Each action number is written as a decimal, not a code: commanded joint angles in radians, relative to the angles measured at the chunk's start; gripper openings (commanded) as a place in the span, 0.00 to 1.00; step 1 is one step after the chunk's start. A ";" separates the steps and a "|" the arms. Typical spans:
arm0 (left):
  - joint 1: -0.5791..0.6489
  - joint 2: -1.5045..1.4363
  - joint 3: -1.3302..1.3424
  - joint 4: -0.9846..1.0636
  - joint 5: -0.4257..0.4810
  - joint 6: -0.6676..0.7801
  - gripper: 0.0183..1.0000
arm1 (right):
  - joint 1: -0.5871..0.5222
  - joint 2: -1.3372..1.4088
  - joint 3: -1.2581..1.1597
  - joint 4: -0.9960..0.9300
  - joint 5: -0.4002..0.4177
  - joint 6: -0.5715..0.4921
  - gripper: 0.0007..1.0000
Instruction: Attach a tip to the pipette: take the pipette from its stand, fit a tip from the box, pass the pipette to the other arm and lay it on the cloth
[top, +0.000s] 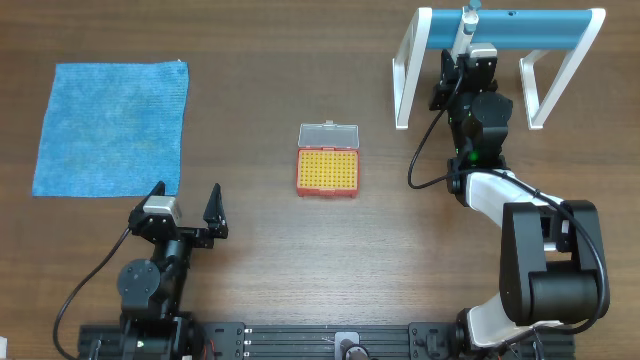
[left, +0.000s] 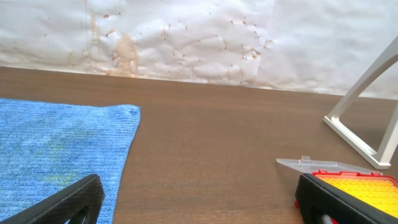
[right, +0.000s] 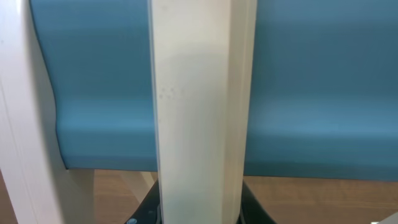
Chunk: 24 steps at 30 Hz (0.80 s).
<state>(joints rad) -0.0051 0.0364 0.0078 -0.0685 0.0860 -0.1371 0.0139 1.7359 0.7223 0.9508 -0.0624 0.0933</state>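
Note:
The white pipette hangs upright on the stand, a blue bar on white legs at the back right. My right gripper is at the stand, shut on the pipette. Up close the pipette body runs between the dark fingers, with the blue bar behind. The orange tip box stands mid-table with its clear lid open. A blue cloth lies flat at the back left. My left gripper rests open near the front left, holding nothing.
In the left wrist view the cloth lies to one side, the tip box and a white stand leg to the other. A papered wall backs the table. Bare wood lies between cloth and box.

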 joint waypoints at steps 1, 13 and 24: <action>-0.002 -0.003 -0.002 -0.007 -0.008 -0.012 1.00 | -0.004 0.009 0.022 0.009 -0.002 0.000 0.08; -0.002 -0.003 -0.002 -0.007 -0.008 -0.012 1.00 | 0.002 -0.095 0.003 -0.018 -0.002 0.000 0.08; -0.002 -0.003 -0.002 -0.007 -0.008 -0.012 1.00 | 0.005 -0.098 0.000 -0.069 -0.002 0.000 0.08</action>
<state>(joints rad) -0.0051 0.0364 0.0078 -0.0685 0.0860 -0.1371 0.0143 1.6814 0.7200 0.8856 -0.0624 0.0933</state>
